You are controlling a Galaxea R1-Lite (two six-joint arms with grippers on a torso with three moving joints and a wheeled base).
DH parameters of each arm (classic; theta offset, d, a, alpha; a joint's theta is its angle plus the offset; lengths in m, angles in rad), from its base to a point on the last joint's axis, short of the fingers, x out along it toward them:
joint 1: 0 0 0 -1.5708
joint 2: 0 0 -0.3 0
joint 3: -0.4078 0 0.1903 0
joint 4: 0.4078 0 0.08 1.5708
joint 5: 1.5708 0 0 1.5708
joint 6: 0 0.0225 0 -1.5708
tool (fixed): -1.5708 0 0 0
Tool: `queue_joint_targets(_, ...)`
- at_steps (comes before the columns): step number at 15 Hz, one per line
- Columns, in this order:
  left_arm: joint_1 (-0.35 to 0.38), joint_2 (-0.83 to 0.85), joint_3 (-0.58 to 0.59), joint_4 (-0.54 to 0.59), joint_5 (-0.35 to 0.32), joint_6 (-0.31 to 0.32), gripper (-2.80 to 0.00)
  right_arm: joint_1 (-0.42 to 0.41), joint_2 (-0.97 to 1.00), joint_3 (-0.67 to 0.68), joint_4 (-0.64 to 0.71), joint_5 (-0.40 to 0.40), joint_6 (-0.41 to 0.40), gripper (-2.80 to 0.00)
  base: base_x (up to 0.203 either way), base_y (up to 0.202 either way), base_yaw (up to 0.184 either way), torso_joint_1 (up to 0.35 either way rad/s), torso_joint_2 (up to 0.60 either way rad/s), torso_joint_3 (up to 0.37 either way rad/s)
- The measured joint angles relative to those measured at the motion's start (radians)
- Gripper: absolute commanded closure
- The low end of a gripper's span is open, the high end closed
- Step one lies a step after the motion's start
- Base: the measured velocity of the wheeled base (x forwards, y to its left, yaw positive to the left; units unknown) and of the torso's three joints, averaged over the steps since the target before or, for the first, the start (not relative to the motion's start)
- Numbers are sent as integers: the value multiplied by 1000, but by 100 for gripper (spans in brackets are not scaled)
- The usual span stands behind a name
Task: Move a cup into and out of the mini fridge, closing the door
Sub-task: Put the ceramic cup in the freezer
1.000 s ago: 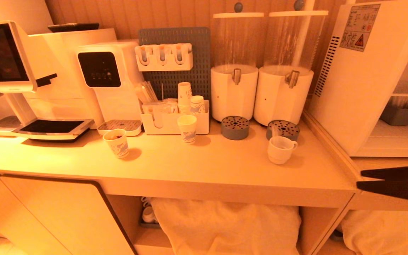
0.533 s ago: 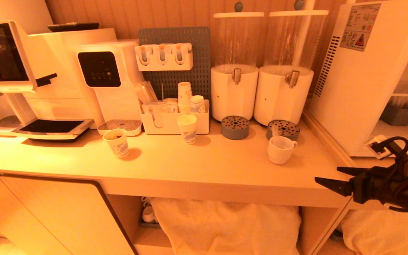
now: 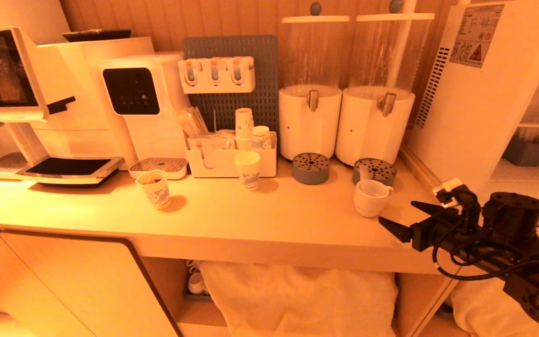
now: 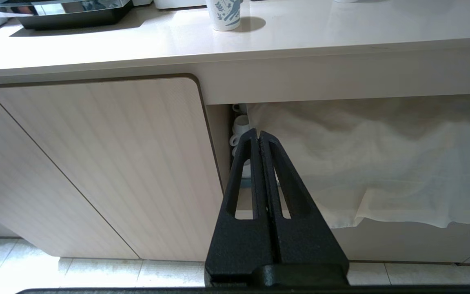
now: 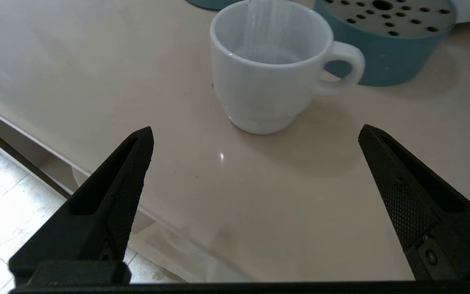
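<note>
White ceramic, the cup (image 3: 371, 198) stands upright on the counter (image 3: 269, 220), handle toward the mini fridge (image 3: 489, 98), just in front of a round perforated drip tray (image 3: 374, 171). The right gripper (image 3: 403, 217) hovers near it over the counter's front corner, jaws spread wide and empty, the cup lying ahead between the fingertips (image 5: 137, 147). The left gripper (image 4: 258, 136) hangs below counter level, clenched on nothing, facing a cabinet door (image 4: 104, 163).

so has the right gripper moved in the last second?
Yes. The right gripper has swung left from the frame's right edge toward the cup, jaws open.
</note>
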Motion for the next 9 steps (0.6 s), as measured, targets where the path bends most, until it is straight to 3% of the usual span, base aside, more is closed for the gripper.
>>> queue_joint_targets(9,0,0,0,0,1,-8,0,15,63,-109,57,0,-1,-280,0,0,0,0,0,0)
